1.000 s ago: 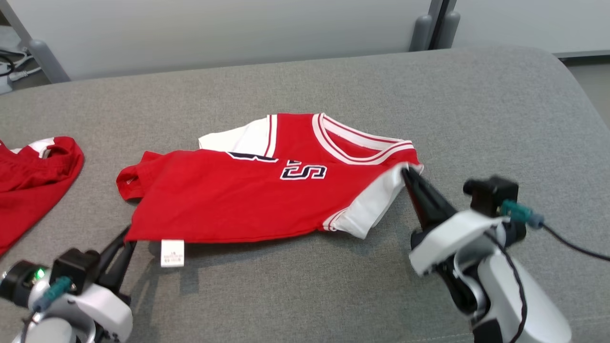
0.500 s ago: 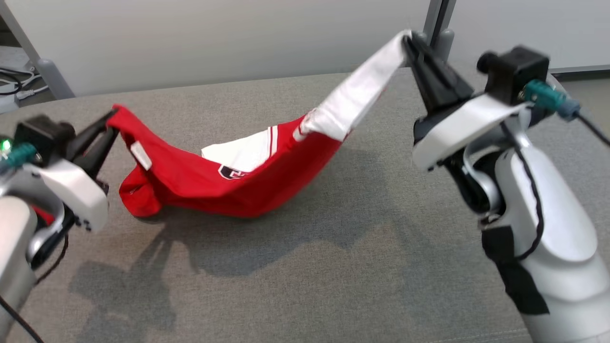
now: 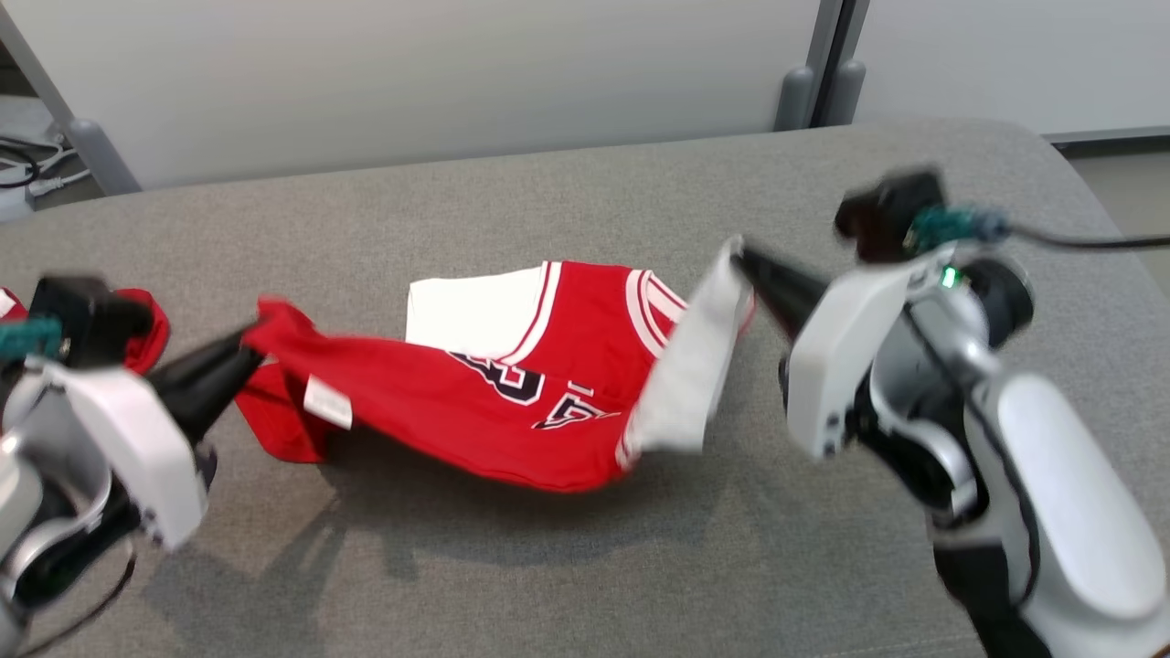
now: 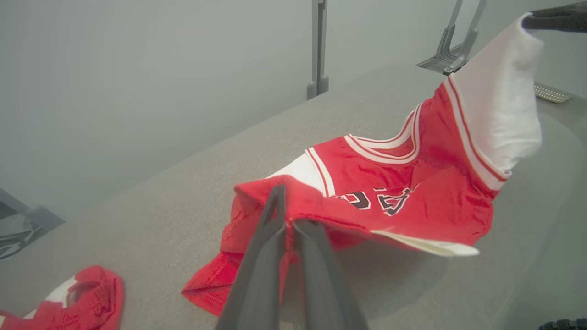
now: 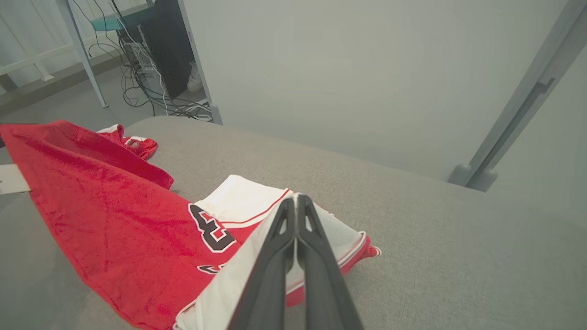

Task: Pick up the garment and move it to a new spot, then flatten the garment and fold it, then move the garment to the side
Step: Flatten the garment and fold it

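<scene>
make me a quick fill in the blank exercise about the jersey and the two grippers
The right gripper is shut on the jersey's ___ sleeve.
The left gripper is shut on a ___ corner of the jersey.
The jersey's far sleeve lies on the ___ fabric surface.
A second red garment lies on the robot's ___ side.
Missing words: white; red; grey; left.
</scene>
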Motion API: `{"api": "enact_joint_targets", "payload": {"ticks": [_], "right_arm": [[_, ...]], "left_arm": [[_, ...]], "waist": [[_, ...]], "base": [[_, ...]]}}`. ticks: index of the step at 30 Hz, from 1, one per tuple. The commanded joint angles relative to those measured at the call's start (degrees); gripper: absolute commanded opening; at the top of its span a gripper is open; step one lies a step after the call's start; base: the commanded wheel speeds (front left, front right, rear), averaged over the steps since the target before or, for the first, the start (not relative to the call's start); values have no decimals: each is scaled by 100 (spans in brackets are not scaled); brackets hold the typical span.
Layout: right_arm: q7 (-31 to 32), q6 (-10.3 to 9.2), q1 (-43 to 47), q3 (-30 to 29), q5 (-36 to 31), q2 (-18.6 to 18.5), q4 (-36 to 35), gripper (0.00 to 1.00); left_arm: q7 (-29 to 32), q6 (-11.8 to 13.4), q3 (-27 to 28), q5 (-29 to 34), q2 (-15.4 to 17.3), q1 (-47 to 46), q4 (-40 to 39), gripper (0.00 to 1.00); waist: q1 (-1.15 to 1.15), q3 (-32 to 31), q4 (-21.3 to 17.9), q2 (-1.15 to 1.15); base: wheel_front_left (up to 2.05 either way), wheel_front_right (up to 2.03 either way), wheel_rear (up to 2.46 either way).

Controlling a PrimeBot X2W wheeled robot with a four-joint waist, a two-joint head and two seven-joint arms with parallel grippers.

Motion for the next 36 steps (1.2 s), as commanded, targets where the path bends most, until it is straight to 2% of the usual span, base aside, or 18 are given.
{"api": "enact_joint_targets", "payload": {"ticks": [1,6,11,15,18,20,22,23,24,26,27,29,31,33,36], "right_arm": [[267,-1,165,105,85,6,-386,0],[1551,-1,1196,325,491,-134,-1231,0],[2309,-1,1814,226,507,-84,-1735,0],[2635,-1,1879,31,447,192,-1755,0],[2563,-1,1379,-205,399,287,-1288,0],[2017,-1,683,-450,607,293,-788,0],[850,-1,-349,-882,635,294,-185,0],[83,-1,-957,-1117,501,295,130,0],[-763,-1,-1576,-1394,381,295,441,0],[-2376,-1,-2686,-1784,148,296,1076,0],[-3067,-1,-3154,-1926,168,296,1392,0],[-4026,-1,-3853,-1922,362,296,2027,0],[-4437,-1,-4291,-1660,446,296,2574,0],[-4631,-1,-4521,-1533,513,296,2910,0],[-4739,-1,-4531,-1461,488,297,3061,0]], "left_arm": [[-11,1,226,-176,428,-53,-216,0],[333,1,-407,-951,1069,603,-948,0],[767,1,-1195,-1338,1626,867,-1637,0],[1245,1,-1603,-1877,1922,630,-2076,0],[1866,1,-1678,-2437,2027,146,-2044,0],[2104,1,-1486,-2590,1983,-428,-1686,0],[1843,1,-1071,-2337,1857,-1219,-1099,0],[1495,1,-845,-2060,1748,-1668,-823,0],[884,1,-543,-1747,1592,-2152,-504,0],[-510,1,-105,-1072,1233,-2993,152,0],[-1235,1,174,-926,1036,-3343,568,0],[-1833,1,173,-689,751,-3770,949,0],[-2028,1,178,-548,603,-3995,1112,0],[-2069,1,208,-440,610,-4043,1083,0],[-2075,1,507,-495,634,-3679,925,0]], "waist": [[0,66,23,0],[0,278,83,0],[0,660,109,0],[0,1168,119,0],[0,1697,130,0],[0,2062,150,0],[0,2388,163,0],[0,2518,174,0],[0,2612,196,0],[0,2614,224,0],[0,2583,226,0],[0,2479,239,0],[0,2397,195,0],[0,2415,142,0],[0,2547,90,0]], "base": [[0,0,0],[0,0,0],[0,0,0],[0,0,0],[0,0,0],[0,0,0],[0,0,0],[0,0,0],[0,0,0],[0,0,0],[0,0,0],[0,0,0],[0,0,0],[0,0,0],[0,0,0]]}}
